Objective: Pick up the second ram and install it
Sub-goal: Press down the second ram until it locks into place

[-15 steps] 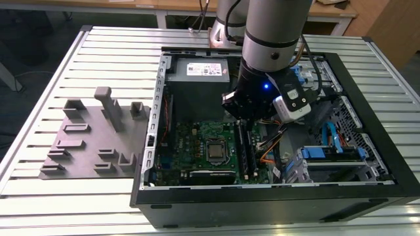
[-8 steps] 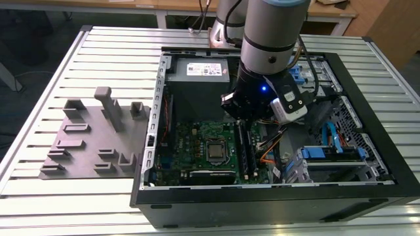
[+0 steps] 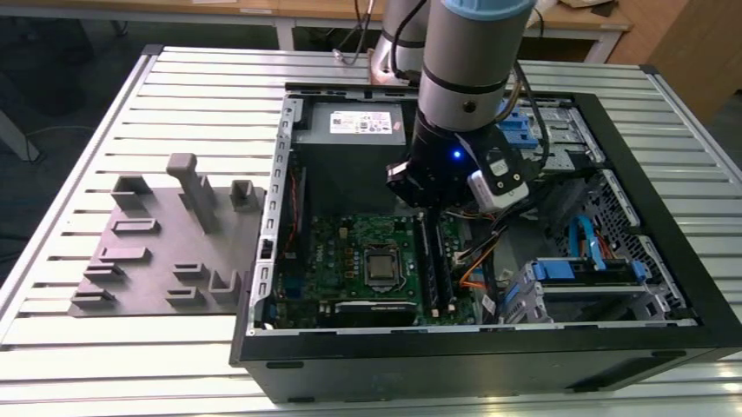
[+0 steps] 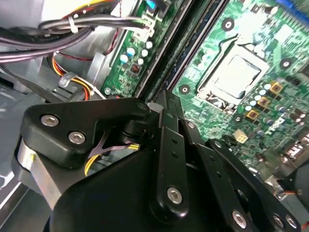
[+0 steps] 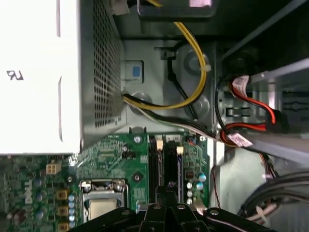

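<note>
My gripper hangs inside the open computer case, low over the far end of the memory slots on the green motherboard. In both wrist views its black fingers are closed together. The second ram is a long dark stick lying along a slot, running out from under my gripper between white end clips. In the exterior view the second ram lines up with the slots beside the processor socket. The fingertips do not pinch the stick; whether they rest on it is hidden.
The black case wall rings the work area. A power supply sits at the far end, with yellow and black cables looping near the slots. Blue drive brackets stand on the exterior view's right. A gray tray lies outside on the exterior view's left.
</note>
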You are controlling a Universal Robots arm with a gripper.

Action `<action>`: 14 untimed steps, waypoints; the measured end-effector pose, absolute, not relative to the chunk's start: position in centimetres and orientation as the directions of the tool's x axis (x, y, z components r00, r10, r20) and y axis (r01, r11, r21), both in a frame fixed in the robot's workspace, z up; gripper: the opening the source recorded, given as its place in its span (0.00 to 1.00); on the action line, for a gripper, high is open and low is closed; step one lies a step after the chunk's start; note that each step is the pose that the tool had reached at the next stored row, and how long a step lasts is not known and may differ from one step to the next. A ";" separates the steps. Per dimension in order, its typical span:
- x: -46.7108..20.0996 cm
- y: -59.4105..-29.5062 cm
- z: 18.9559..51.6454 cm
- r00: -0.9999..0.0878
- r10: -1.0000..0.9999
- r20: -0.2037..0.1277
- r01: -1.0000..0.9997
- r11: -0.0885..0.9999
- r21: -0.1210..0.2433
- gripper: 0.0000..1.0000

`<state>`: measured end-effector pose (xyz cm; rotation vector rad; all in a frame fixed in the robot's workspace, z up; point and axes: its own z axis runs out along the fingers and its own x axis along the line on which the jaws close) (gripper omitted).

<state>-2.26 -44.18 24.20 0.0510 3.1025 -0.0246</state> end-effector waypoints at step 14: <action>-2.3 -43.9 22.1 -0.999 0.032 -0.039 0.033 0.999 -0.015 0.11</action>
